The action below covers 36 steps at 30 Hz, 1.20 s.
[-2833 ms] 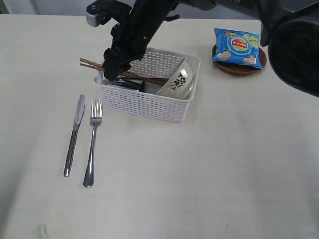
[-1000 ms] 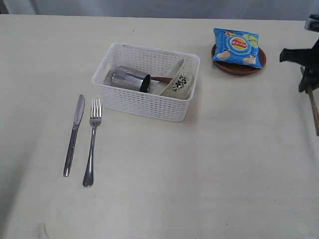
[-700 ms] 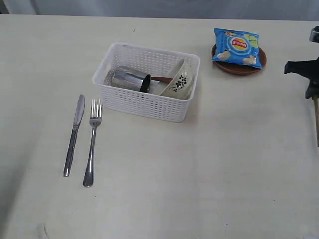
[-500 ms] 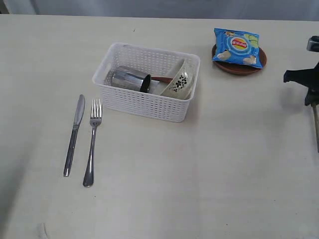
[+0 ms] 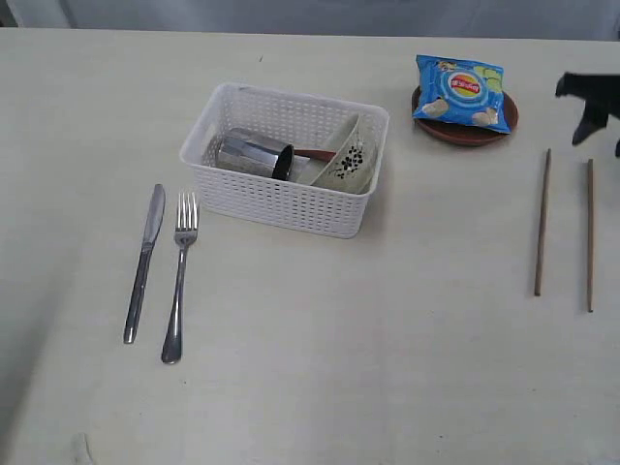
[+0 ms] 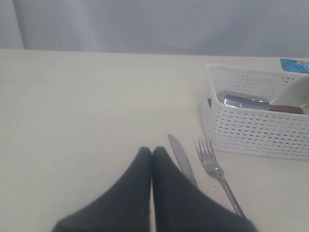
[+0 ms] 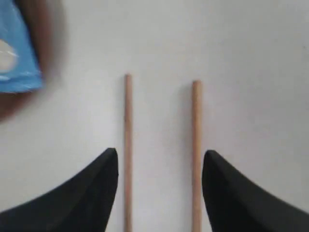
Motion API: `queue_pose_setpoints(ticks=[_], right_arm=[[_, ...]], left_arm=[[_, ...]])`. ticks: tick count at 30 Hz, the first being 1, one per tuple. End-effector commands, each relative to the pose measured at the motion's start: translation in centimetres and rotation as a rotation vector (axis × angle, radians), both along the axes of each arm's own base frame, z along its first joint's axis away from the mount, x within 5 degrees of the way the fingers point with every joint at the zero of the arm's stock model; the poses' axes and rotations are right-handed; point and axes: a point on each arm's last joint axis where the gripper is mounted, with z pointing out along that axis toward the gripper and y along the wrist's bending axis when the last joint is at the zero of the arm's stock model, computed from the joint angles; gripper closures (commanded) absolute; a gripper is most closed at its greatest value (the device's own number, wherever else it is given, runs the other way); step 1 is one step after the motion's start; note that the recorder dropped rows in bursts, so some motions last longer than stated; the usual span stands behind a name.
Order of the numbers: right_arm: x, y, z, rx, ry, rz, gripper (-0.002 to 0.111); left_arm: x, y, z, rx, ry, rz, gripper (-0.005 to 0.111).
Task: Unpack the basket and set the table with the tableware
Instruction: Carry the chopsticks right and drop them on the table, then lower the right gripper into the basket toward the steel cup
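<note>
Right end effector (image 7: 160, 154): dark fingers spread wide, gripping nothing; in its wrist view both sticks run between the fingers.
Left end effector (image 6: 152, 153): fingers pressed together tip to tip, nothing between them.
Brown wooden chopsticks (image 5: 542, 223): flat on the pale cream desk (image 5: 339, 387), on the right of the exterior view; the two are parallel, apart, with their long axes running near to far. Which end tapers cannot be told.
Blue chip bag (image 5: 462, 92): on the dark-brown round plate (image 5: 465, 135), beyond the chopsticks.
White perforated plastic basket (image 5: 281, 205): mid-desk, well apart from the chopsticks.
Steel cup (image 5: 252, 153): on its side inside the basket.
Cream bowl with black floral marks (image 5: 347, 157): tilted against the basket's right wall.
Reddish-brown spoon (image 5: 315, 153): partly hidden between cup and bowl.
Steel knife (image 5: 144, 262) and steel fork (image 5: 179, 276): side by side left of the basket, tips pointing away, roughly parallel to the chopsticks.
</note>
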Motion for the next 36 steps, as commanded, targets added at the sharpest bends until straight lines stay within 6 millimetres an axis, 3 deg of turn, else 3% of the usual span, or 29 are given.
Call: queue_pose_setpoints(ticks=[1, 5, 10, 16, 19, 26, 30, 36], right_arm=[[0.8, 2.0, 5.7, 0.188, -0.152, 0.081, 0.058], [1.4, 6.6, 10.5, 0.336, -0.292, 0.282, 0.066], [1.1, 13.7, 14.6, 0.355, -0.368, 0.516, 0.070], [-0.9, 21.8, 17.4, 0.317, -0.456, 0.770, 0.070], [-1.9, 24.3, 18.1, 0.227, -0.482, 0.874, 0.070], [-2.9, 28.2, 17.1, 0.153, -0.423, 0.995, 0.070], [-2.7, 30.0, 14.7, 0.151, -0.351, 1.031, 0.070], [-1.4, 31.5, 9.9, 0.193, -0.198, 0.924, 0.070]], left_arm=[[0.0, 0.0, -0.1, 0.003, -0.003, -0.005, 0.107], [0.0, 0.0, -0.1, 0.003, -0.003, -0.005, 0.107], [0.0, 0.0, -0.1, 0.003, -0.003, -0.005, 0.107], [0.0, 0.0, -0.1, 0.003, -0.003, -0.005, 0.107], [0.0, 0.0, -0.1, 0.003, -0.003, -0.005, 0.107], [0.0, 0.0, -0.1, 0.003, -0.003, -0.005, 0.107], [0.0, 0.0, -0.1, 0.003, -0.003, -0.005, 0.107], [0.0, 0.0, -0.1, 0.003, -0.003, -0.005, 0.107]])
